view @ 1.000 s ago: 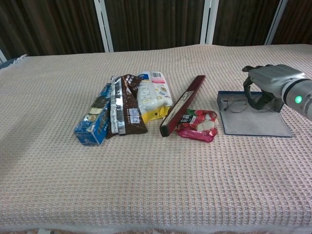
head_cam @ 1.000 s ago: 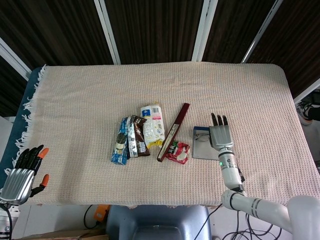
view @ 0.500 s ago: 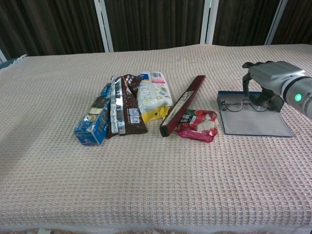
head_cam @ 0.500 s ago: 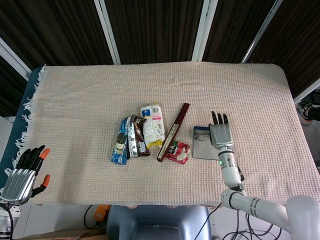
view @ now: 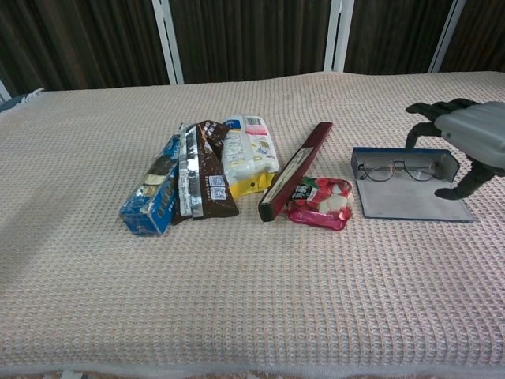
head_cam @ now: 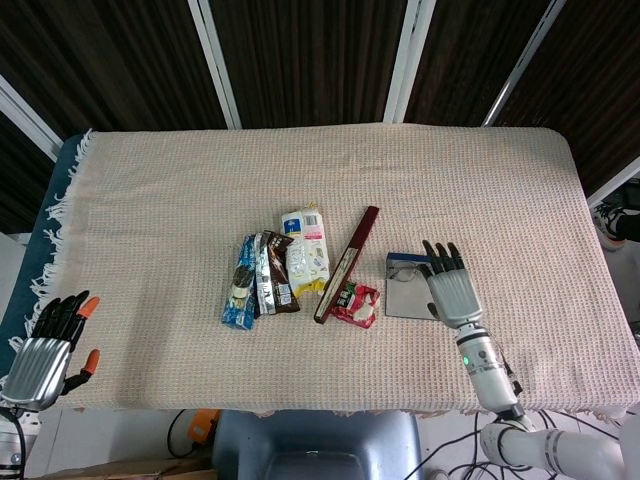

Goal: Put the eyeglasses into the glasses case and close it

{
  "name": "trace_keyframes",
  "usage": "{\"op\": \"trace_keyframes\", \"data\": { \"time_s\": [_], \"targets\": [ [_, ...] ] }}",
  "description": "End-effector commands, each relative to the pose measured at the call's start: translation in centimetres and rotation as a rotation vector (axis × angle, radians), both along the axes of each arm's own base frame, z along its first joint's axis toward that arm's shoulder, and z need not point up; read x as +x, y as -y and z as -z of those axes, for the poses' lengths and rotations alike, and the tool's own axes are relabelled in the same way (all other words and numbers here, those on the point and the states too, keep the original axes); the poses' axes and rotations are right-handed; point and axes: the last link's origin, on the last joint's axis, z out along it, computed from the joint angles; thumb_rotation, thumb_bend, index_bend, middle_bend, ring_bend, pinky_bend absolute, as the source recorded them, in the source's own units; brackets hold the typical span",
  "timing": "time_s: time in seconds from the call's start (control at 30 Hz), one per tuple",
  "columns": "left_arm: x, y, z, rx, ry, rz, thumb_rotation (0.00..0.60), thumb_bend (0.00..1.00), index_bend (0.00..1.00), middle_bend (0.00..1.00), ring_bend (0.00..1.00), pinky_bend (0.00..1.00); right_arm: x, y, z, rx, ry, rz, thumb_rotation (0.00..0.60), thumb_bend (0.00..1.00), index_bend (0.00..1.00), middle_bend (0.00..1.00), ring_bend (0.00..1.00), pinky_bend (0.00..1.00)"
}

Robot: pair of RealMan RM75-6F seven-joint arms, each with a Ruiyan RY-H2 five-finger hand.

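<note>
**Now: glasses in, lid left to fold**

Already seated: eyeglasses (view: 397, 168) lying in the tray of the glasses case (view: 410, 197), lenses against the raised back wall, flat lid spread toward the table's near edge. Right hand (view: 465, 138) above the case's right end, fingers apart, holding nothing, thumb reaching down just beside the lid's right edge. Left hand (head_cam: 45, 345) parked low off the table's left corner, fingers spread, empty.

Best next: slide fingertips under the lid's near edge, lift and fold it up over the tray, then press down evenly; keep clear of the lenses and of the red snack packet (view: 319, 200) just beside the case.

Compared with half a second back: right hand lifted off the eyeglasses and drawn rightward, fingers opened; eyeglasses unmoved in the tray; left hand unchanged.
</note>
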Motion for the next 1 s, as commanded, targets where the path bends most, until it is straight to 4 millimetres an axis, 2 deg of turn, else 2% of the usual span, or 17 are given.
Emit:
{"op": "trace_keyframes", "data": {
  "time_s": [0.03,0.43,0.87,1.0],
  "targets": [
    [0.0,0.0,0.0,0.0,-0.002,0.001,0.6,0.43,0.0,0.0,0.0,0.03,-1.1,-1.5,0.3,0.05,-0.039,0.001,0.6,0.33,0.44,0.01,0.0,0.0],
    [-0.1,0.1,-0.2,0.007,0.005,0.002,0.6,0.43,0.0,0.0,0.0,0.03,-1.1,-1.7,2.7,0.109,-0.088,0.01,0.6,0.33,0.48,0.0,0.0,0.0],
    [-0.1,0.1,-0.2,0.005,0.004,0.004,0.6,0.43,0.0,0.0,0.0,0.03,-1.0,-0.7,3.0,0.093,-0.122,0.041,0.6,0.33,0.53,0.0,0.0,0.0],
    [-0.1,0.1,-0.2,0.003,0.002,0.003,0.6,0.43,0.0,0.0,0.0,0.03,-1.0,-0.4,3.1,0.089,-0.127,0.051,0.6,0.37,0.54,0.0,0.0,0.0]
  ]
}}
